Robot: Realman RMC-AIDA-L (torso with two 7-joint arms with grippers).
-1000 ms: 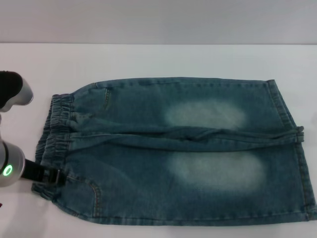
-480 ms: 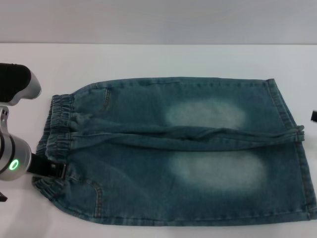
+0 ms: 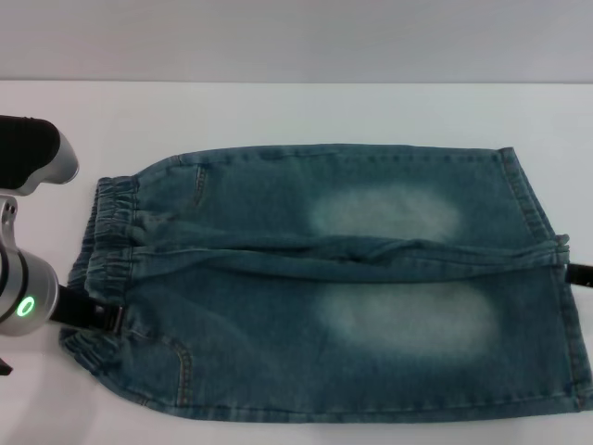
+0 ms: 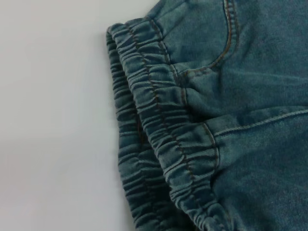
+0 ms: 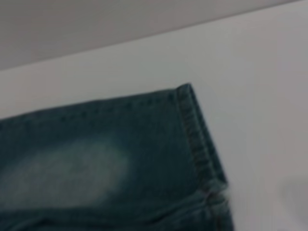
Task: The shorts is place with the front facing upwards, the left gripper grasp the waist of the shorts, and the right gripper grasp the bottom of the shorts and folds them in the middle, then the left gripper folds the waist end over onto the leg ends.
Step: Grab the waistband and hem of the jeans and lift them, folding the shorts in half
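The white desk (image 3: 306, 111) carries the shorts (image 3: 334, 287), spread flat and front up across its middle, waist (image 3: 104, 250) toward 9 o'clock and hems (image 3: 547, 278) toward 3 o'clock. The denim looks soft and limp yet fairly thick, likely to sag and crease when lifted, so a pinch on the gathered elastic band and on the stitched hem edges should give the firmest hold. The left pincer (image 3: 109, 320) reaches in low from 8 o'clock, its black tip touching the waistband's near corner; whether it is spread or pinching the cloth, I cannot tell. The right pincer (image 3: 579, 273) shows only as a black sliver at 3 o'clock, just beside the hems; its state is hidden.
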